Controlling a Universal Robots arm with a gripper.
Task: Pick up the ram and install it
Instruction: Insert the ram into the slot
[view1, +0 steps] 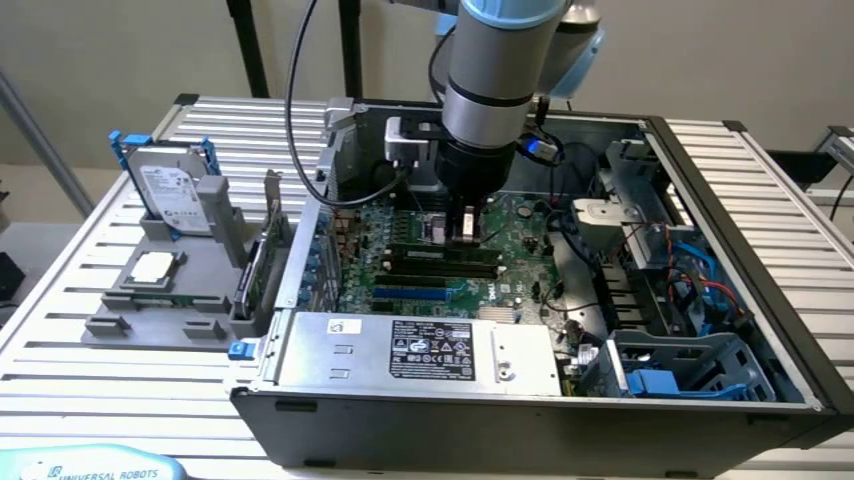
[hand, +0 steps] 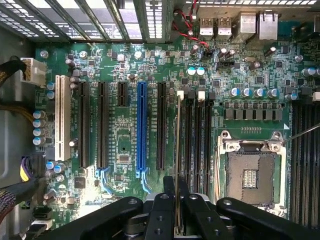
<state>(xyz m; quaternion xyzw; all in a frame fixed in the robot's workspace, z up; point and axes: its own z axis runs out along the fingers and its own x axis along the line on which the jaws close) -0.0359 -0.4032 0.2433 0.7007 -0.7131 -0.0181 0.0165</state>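
Claw (view1: 466, 235) down inside the open computer case (view1: 747, 180), fingers closed on the ram (hand: 177, 160), held edge-on between them. The stick runs straight out ahead of the fingertips, over the motherboard (hand: 120, 135), beside the black memory slots (hand: 197, 150). Empty processor socket (hand: 252, 172) just past those slots.

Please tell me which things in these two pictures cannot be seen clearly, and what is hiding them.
- The ram: edge-on in the wrist view, so its chips are hidden; whether it sits in the slot cannot be told.
- End effector: in the exterior view its own body covers part of the fingertips.
- Power supply label: exterior view, text too small to read.
- Processor socket: wrist view, one corner covered by the end effector's black frame.
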